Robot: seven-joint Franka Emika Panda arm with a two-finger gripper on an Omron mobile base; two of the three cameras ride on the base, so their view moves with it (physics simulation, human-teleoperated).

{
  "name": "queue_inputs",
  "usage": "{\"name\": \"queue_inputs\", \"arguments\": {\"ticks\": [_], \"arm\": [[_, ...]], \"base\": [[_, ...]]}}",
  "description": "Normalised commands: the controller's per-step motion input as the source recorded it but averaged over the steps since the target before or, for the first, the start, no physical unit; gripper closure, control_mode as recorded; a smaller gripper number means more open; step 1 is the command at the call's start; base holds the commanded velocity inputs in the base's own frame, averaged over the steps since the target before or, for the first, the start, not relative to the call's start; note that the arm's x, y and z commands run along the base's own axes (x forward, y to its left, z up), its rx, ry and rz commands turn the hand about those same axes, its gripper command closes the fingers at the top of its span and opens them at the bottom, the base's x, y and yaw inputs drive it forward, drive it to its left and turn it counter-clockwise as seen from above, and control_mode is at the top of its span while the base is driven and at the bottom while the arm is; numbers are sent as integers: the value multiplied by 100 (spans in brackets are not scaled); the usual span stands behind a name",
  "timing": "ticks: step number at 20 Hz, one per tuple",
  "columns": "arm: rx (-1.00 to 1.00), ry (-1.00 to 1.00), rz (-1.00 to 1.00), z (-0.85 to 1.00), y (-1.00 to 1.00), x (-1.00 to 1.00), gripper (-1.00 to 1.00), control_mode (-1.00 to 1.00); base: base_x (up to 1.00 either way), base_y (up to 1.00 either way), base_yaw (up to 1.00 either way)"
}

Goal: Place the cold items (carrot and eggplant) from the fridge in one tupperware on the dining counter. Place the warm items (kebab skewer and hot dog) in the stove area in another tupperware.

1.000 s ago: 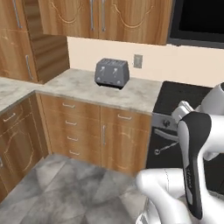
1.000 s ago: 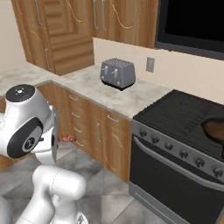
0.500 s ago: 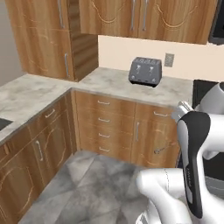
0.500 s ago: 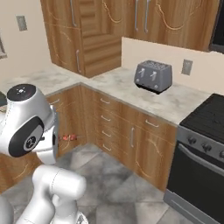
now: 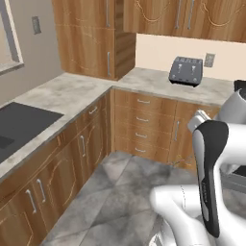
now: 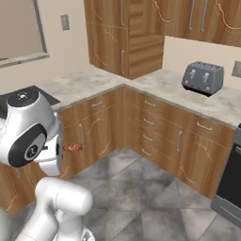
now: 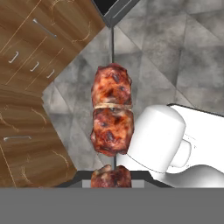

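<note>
The kebab skewer (image 7: 111, 118), chunks of browned meat on a thin metal rod, runs up the middle of the hand view over grey floor tiles. My gripper (image 7: 111, 176) is shut on its lower end, with the dark fingertips only just showing beside the lowest chunk. In the right base view the kebab skewer (image 6: 73, 147) pokes out sideways from behind the white arm, at about cabinet-door height.
An L-shaped marble counter (image 5: 72, 91) on wooden cabinets wraps the corner. A grey toaster (image 5: 186, 71) (image 6: 203, 77) stands on it by the wall. A dark sink (image 5: 19, 125) lies at left. The oven front (image 6: 229, 188) shows at far right. Grey tiled floor (image 6: 141, 197) lies ahead.
The whole picture has slid to the right in both base views, so the camera has turned left. The stove has slid to the right edge and the counter with the dark sink has come in at left. The skewer stays gripped.
</note>
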Motion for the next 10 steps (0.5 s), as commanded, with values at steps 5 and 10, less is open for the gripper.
{"name": "queue_inputs", "arguments": {"ticks": [5, 10], "arm": [[0, 0, 0, 0, 0, 0, 100, 100], [0, 0, 0, 0, 0, 0, 100, 100]], "base": [[-82, 100, 15], [-61, 100, 17]]}}
